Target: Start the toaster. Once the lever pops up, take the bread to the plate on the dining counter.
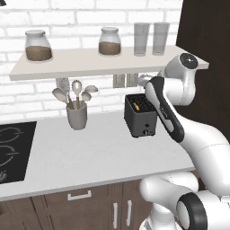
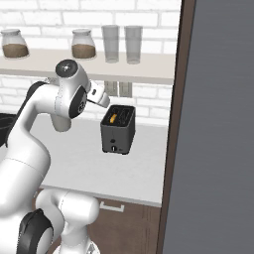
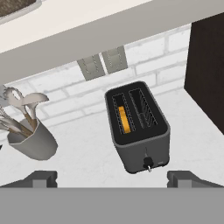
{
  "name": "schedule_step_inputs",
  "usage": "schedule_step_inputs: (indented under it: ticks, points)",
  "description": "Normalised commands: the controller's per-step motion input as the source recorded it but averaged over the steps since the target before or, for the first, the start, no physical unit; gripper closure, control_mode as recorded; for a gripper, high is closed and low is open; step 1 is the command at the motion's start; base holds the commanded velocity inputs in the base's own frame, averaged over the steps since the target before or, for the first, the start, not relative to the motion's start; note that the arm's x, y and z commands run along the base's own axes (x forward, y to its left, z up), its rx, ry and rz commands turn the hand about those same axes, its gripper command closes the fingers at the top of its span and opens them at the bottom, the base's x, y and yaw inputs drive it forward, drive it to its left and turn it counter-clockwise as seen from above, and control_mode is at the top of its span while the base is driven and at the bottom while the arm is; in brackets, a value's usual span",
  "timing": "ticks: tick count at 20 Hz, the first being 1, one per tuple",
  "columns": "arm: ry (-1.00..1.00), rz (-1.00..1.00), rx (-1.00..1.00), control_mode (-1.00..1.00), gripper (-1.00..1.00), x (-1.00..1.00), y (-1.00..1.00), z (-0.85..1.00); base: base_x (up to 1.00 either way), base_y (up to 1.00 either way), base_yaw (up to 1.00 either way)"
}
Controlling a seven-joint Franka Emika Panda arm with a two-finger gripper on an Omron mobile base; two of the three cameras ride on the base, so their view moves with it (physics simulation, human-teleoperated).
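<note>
The toaster sits at the centre of my hand view, a small boxy dark grey appliance with two slots on top and a small black knob low on its front face. In its left slot the bread shows as a narrow orange-yellow strip sunk below the rim; the right slot shows only its wire guides. The toaster stands on the white worktop, close to the brick wall.

My gripper is open with nothing held: its two dark fingertips stand wide apart at the bottom of the frame, above and short of the toaster, touching nothing.

At the left of the hand view a grey utensil cup holds pale spoons and a whisk, well apart from the toaster. Two grey wall sockets sit on the white brick wall just above the toaster, under a pale shelf. A dark brown cabinet side closes the right edge.

In the left base view the black hob lies at the far left, and two lidded glass jars of brown grains and two clear tumblers stand on the shelf.
</note>
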Motion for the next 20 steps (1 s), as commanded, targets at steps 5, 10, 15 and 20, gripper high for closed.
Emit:
schedule_step_inputs:
  ticks: [5,10,15,20]
  points:
    - [0.0,0.0,0.0,-1.0,-1.0,0.0,0.0,0.0,0.0,0.0,0.0]
    - [0.0,0.0,0.0,-1.0,-1.0,0.0,0.0,0.0,0.0,0.0,0.0]
    - [0.0,0.0,0.0,-1.0,-1.0,0.0,0.0,0.0,0.0,0.0,0.0]
    - [0.0,0.0,0.0,-1.0,-1.0,0.0,0.0,0.0,0.0,0.0,0.0]
